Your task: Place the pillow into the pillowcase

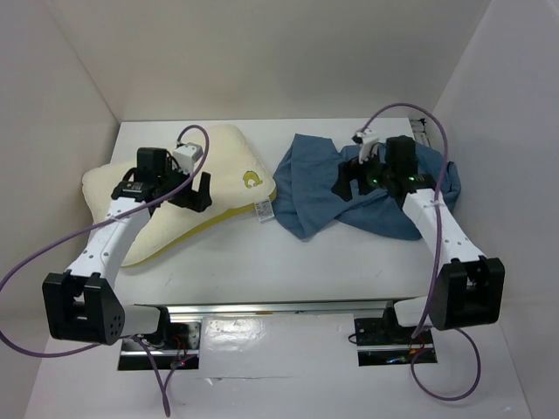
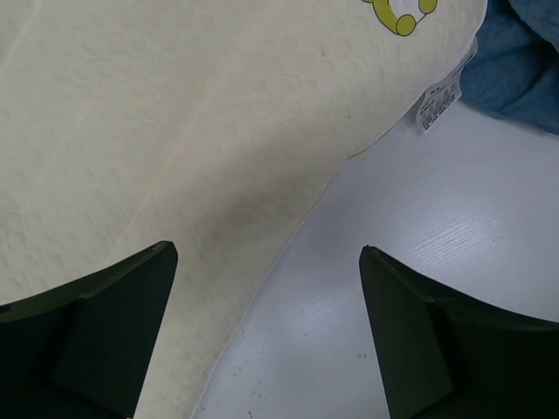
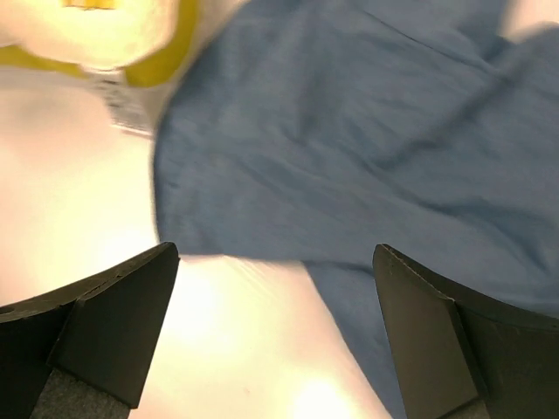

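Top external: the left gripper (image 1: pixel 196 194) hovers spread wide over the pillow (image 1: pixel 229 155). The right gripper (image 1: pixel 349 185), equally agape, hangs above the crumpled pillowcase (image 1: pixel 306 194).

Left wrist: quilted cream fabric lies beneath, its piped edge crossing under the jaws.

Right wrist: limp blue cloth lies ahead, its hem just beyond the jaws. Best to pinch one layer at the opening.

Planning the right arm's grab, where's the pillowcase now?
Top view: the pillowcase lies crumpled on the table's right half, just right of the pillow, by its white tag.
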Action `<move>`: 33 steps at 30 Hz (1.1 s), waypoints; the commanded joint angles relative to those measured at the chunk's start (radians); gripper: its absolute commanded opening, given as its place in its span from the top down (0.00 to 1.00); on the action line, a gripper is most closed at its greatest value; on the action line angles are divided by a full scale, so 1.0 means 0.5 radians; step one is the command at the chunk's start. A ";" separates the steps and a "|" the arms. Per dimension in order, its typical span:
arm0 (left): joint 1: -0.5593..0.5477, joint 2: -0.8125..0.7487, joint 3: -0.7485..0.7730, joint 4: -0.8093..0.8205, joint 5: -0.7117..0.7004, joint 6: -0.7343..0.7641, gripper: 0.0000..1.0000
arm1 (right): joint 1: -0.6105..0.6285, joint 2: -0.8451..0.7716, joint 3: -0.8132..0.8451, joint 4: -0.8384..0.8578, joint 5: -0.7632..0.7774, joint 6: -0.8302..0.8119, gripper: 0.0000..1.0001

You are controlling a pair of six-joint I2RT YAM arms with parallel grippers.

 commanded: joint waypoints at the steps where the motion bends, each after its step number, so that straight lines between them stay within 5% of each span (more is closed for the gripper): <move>1: -0.016 -0.040 0.157 -0.064 0.010 0.047 0.00 | 0.215 0.098 0.276 -0.005 0.103 -0.110 0.00; 7: -0.056 -0.059 0.203 -0.061 -0.253 0.029 0.00 | 0.472 0.395 0.678 -0.324 0.158 -0.276 0.00; 16: -0.056 -0.080 0.179 -0.097 -0.457 0.078 0.00 | 0.862 0.821 0.703 -0.373 0.387 -0.166 0.07; 33: -0.056 0.009 0.157 -0.061 -0.472 0.078 0.00 | 0.890 1.233 0.801 -0.281 1.008 0.123 0.16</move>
